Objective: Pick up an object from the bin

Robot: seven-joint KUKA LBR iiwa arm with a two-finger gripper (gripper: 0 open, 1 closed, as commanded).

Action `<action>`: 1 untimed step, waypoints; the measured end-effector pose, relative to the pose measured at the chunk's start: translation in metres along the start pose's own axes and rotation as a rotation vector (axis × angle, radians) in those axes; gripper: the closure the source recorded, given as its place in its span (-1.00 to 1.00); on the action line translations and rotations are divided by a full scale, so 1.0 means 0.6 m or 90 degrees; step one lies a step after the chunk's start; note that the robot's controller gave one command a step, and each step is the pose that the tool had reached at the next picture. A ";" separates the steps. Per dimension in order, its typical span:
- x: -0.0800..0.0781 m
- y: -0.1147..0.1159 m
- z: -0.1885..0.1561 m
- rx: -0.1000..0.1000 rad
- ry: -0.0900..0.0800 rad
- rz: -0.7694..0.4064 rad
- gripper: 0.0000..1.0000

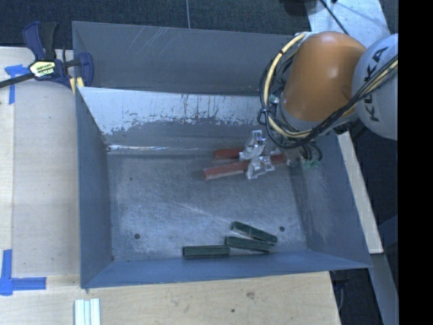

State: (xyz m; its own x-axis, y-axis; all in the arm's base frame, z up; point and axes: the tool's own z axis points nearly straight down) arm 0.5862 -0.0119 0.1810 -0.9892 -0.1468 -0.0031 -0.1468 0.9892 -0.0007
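Note:
My gripper (257, 160) hangs low at the back right of the bin, its metal fingers down among two reddish-brown flat bars. The longer bar (222, 172) lies just left of the fingertips and seems to touch them. A second bar (226, 154) lies behind it, running under the gripper toward the right. Whether either bar sits between the fingers is hidden by the gripper body.
Three dark green flat bars lie near the front wall: one (206, 251) at the front centre, two more (254, 233) (249, 244) stacked close to its right. The orange cover and cables of the arm hang over the right back corner.

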 end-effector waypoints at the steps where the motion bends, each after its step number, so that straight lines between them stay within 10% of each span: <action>1: 0.000 0.000 0.000 0.000 0.000 0.000 1.00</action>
State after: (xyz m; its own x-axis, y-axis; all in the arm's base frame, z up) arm 0.5862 -0.0119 0.1809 -0.9892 -0.1466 -0.0031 -0.1466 0.9892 -0.0006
